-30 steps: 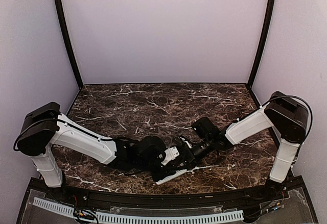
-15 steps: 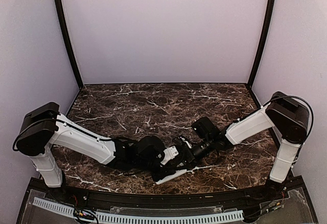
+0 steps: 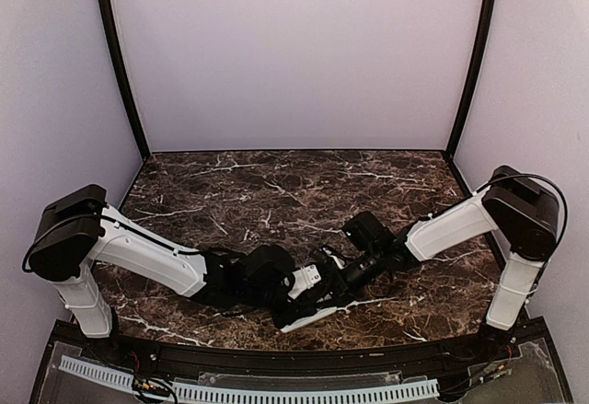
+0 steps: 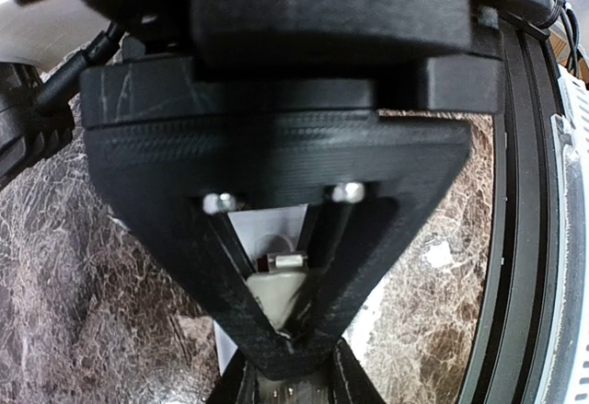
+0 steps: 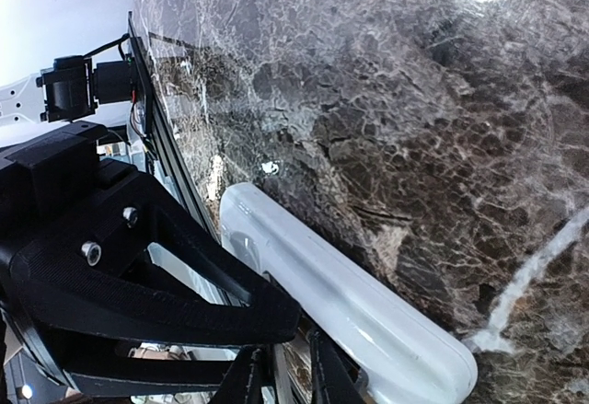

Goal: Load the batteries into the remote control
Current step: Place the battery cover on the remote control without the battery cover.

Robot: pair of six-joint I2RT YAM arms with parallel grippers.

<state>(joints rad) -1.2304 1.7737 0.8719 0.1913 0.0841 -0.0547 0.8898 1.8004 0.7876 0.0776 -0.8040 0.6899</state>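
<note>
Surface: dark marble table (image 3: 276, 192), with a black rail (image 3: 276, 360) along its near edge.

Remote control (image 3: 315, 316): lies close to the near edge, about midway along it. It sits slanted, its right end farther from the rail than its left. From my right wrist it shows as a long, rounded white bar on the marble.

Left pincer (image 4: 285, 344): my arm reaches in low from the near-left corner and ends over the remote. The fingers narrow to a tight wedge right above the white body, which shows on both sides outside them. Through the wedge I see a pale grey recess (image 4: 276, 298) with a small metal tab (image 4: 286, 259) at its upper end. The tips nearly meet. Whether they are clenched on something or only resting there, I cannot tell.

Right pincer (image 5: 285, 378): comes in from the right side and meets the left one almost tip to tip at the remote. Its two fingers stand a narrow gap apart, so it looks released. What lies in the gap is too blurred to name.

Batteries: I cannot pick them out in any view.
</note>
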